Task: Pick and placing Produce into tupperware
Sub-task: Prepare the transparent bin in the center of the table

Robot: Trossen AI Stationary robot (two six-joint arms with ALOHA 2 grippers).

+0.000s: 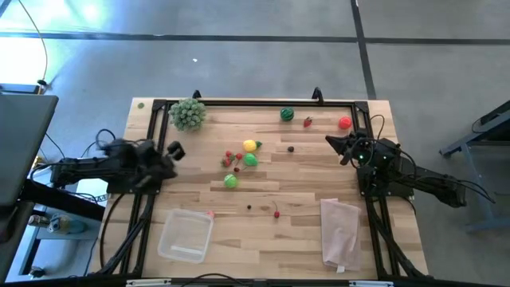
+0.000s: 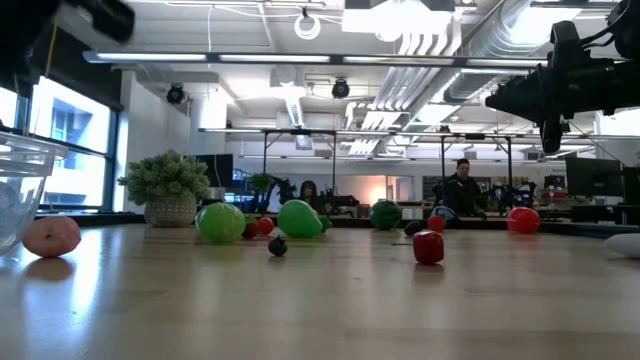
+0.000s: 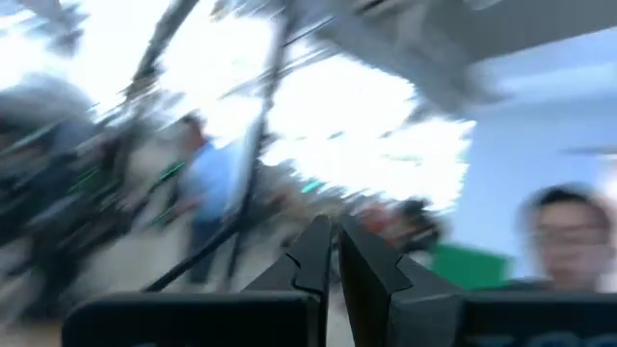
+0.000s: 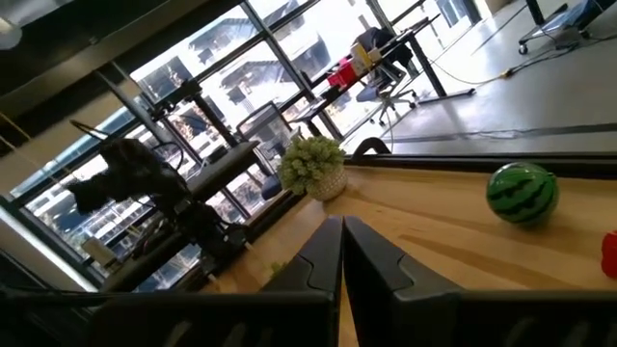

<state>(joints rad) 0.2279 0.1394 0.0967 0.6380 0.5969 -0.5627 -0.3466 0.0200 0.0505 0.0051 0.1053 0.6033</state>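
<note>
While both arms hang raised at the table's sides, left gripper (image 1: 174,150) and right gripper (image 1: 329,142) are pinched closed, empty; most produce (image 1: 249,146) lies mid-table, well apart from the empty tupperware (image 1: 186,234) at the near-left.

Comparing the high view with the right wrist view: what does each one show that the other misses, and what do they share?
Only the high view shows the clear squarish plastic tupperware, the pale pinkish bag, the yellow toy fruit in the middle cluster and the right gripper seen from above. Only the right wrist view shows the windows and desks beyond the table. Both show the striped watermelon-like ball, the grey-green bushy ball and the left arm.
</note>
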